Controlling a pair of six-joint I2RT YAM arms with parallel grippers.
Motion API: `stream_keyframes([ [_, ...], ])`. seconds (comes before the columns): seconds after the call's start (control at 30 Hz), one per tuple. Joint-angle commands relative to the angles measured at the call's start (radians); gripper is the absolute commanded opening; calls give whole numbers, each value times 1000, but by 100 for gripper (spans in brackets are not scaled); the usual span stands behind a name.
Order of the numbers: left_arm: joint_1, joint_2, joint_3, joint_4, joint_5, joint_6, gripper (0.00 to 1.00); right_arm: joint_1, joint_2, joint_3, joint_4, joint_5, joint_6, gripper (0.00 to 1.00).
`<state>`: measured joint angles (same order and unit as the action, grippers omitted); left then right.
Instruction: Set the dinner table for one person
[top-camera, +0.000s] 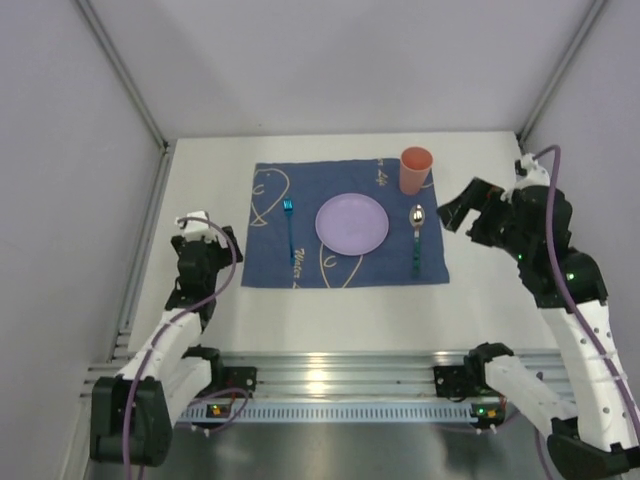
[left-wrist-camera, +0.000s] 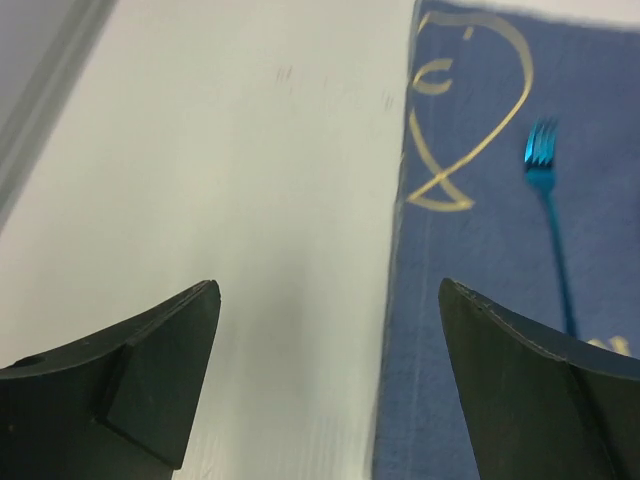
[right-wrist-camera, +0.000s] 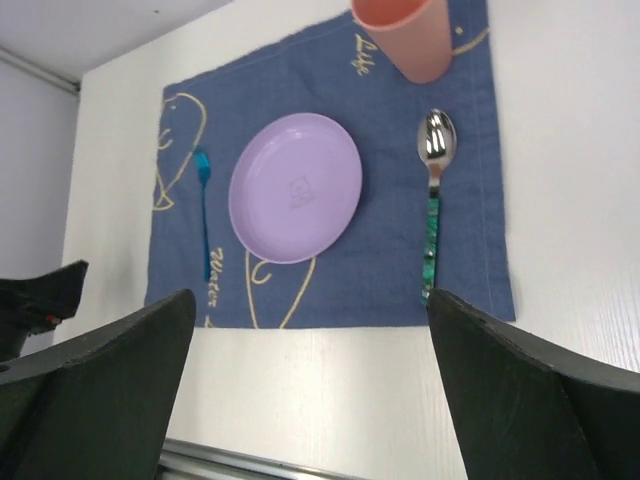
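White dinner table (left-wrist-camera: 200, 150) below left gripper (left-wrist-camera: 330, 290) (agape)

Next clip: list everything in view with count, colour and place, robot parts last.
dinner table: 1, white, under everything
rail: 1, aluminium, table's near edge
cloth: 1, dark blue with yellow drawings, mid-table
plate: 1, lilac, centre of cloth
fork: 1, blue, on cloth left of plate
spoon: 1, silver with green handle, on cloth right of plate
cup: 1, salmon pink, cloth's far right corner
left claw: 1, black, open, empty, by cloth's left edge
right claw: 1, black, open, empty, right of cloth
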<state>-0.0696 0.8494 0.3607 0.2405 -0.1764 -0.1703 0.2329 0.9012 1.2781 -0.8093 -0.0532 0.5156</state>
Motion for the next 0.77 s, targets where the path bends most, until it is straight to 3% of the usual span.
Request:
stream_keyframes([
  [0.0,8,100,-72,249,11,69,97,2,-83,-173,41,104,66,100],
  [0.17,10,256,-166,515,2,146,97,2,-244,-285,39,29,8,100],
  [0.27,10,413,-106,589,-11,135,98,3,-323,-315,36,-7,-29,100],
  [0.3,10,500,-111,756,4,120,98,2,-343,-321,29,-26,-38,100],
  [0.4,10,688,-40,827,49,144,93,2,-413,-341,27,-60,-63,100],
  [0.43,13,741,-52,927,37,143,94,3,-424,-344,21,-62,-66,100],
  [0.53,31,712,-29,832,44,117,93,16,-430,-364,19,-66,-55,100],
  [0.57,31,720,-57,879,40,123,99,19,-423,-373,21,-66,-57,100],
  [0.73,31,729,-54,887,35,123,99,43,-392,-344,140,-62,-82,100],
])
